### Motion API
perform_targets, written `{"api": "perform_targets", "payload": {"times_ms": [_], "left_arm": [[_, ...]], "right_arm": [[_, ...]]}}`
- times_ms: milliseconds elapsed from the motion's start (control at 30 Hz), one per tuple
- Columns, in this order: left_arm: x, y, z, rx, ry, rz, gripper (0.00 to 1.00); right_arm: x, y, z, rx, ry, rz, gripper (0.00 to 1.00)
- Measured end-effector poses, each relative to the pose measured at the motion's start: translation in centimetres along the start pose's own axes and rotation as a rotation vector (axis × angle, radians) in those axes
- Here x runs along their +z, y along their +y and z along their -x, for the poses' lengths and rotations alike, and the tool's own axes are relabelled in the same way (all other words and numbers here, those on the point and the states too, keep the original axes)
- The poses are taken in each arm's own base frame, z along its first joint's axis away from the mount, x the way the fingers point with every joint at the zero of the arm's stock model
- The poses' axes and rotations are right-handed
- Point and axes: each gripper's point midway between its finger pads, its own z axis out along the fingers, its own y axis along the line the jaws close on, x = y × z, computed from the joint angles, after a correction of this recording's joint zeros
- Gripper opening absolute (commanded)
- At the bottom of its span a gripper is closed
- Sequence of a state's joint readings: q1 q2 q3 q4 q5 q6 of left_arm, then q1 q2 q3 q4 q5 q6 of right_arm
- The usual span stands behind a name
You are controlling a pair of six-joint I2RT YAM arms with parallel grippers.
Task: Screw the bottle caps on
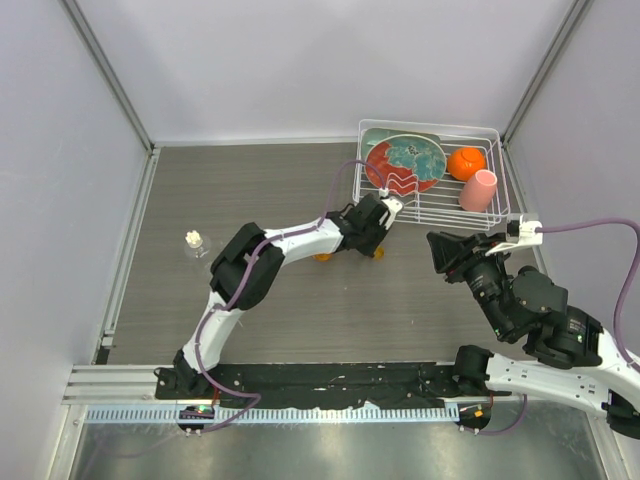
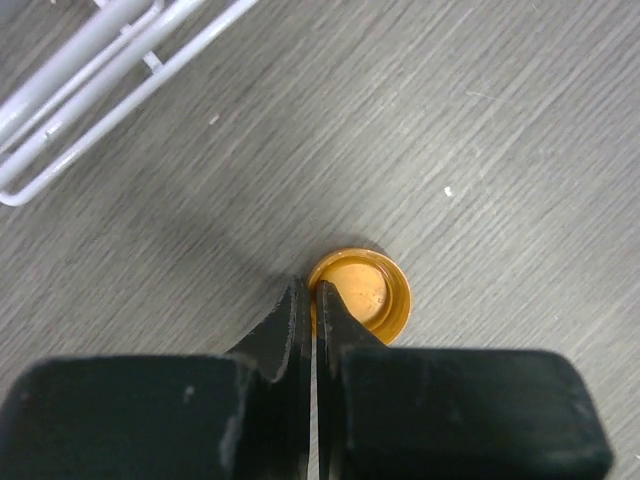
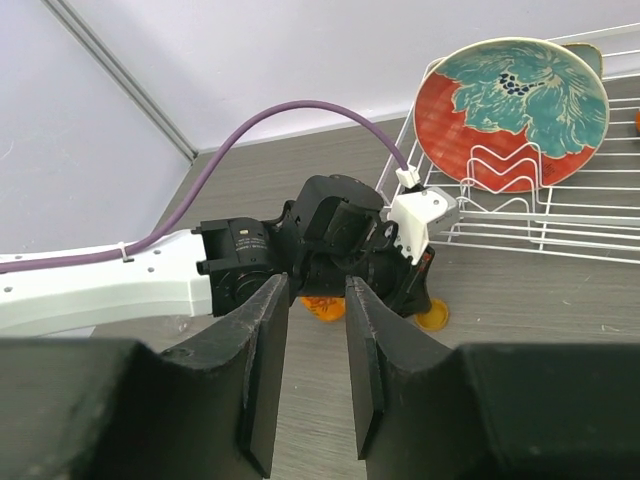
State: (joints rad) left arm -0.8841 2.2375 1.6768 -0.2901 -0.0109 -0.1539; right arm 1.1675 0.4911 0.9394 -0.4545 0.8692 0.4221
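Note:
The orange cap [image 2: 372,290] lies open side up on the table. My left gripper [image 2: 312,292] is shut on its near rim, one finger inside the cap and one outside. In the top view the cap [image 1: 379,254] shows just below the left gripper [image 1: 377,243]. The translucent orange bottle [image 1: 322,257] lies half hidden under the left arm; the right wrist view shows it [image 3: 325,308] and the cap [image 3: 433,318]. The clear bottle [image 1: 193,243] stands far left with the cream-white cap on top. My right gripper [image 3: 315,285] is open and empty, to the right of the cap [image 1: 438,250].
A white wire rack [image 1: 430,212] stands at the back right, holding a red and teal plate [image 1: 405,162], an orange ball-like thing [image 1: 466,162] and a pink cup [image 1: 478,190]. The rack's corner [image 2: 100,60] is close to the left gripper.

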Motion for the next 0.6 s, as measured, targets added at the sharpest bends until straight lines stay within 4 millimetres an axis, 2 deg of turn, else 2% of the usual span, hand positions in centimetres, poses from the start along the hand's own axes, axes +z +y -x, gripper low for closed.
{"api": "perform_targets", "payload": {"times_ms": [133,200,267,300,333,400,467,500,567,600], "left_arm": [[-0.5,-0.3,-0.3,0.008,0.001,-0.025,0.00],[-1.7,-0.2,-0.8,0.031,0.016,-0.027,0.00],[-4.4,0.2,-1.4,0.067,0.033,-0.025,0.00],[-6.4,0.5,-1.3,0.100,0.030,-0.023,0.00],[-9.0,0.8,-0.9,0.132,0.019,-0.018,0.00],[-15.6,1.4,2.8,0.191,-0.096,0.002,0.00],[-23.2,1.9,6.9,0.253,-0.273,0.028,0.00],[-27.3,2.0,8.6,0.289,-0.378,0.041,0.00],[-34.9,2.0,10.6,0.350,-0.574,0.062,0.00],[-38.4,1.7,10.9,0.382,-0.675,0.068,0.00]], "right_arm": [[-0.1,-0.2,-0.2,-0.005,0.009,-0.011,0.33],[0.0,-0.3,-0.2,0.006,0.010,-0.022,0.33],[0.1,-0.3,-0.3,0.022,0.012,-0.037,0.33],[0.2,-0.3,-0.4,0.034,0.015,-0.043,0.33],[0.3,-0.2,-0.5,0.045,0.017,-0.048,0.33],[0.7,0.1,-1.0,0.070,0.023,-0.055,0.38],[1.2,0.6,-1.7,0.093,0.032,-0.063,0.46],[1.7,1.0,-2.4,0.106,0.045,-0.071,0.47],[2.5,1.8,-3.5,0.132,0.063,-0.080,0.50],[2.9,2.3,-4.1,0.156,0.072,-0.079,0.64]]}}
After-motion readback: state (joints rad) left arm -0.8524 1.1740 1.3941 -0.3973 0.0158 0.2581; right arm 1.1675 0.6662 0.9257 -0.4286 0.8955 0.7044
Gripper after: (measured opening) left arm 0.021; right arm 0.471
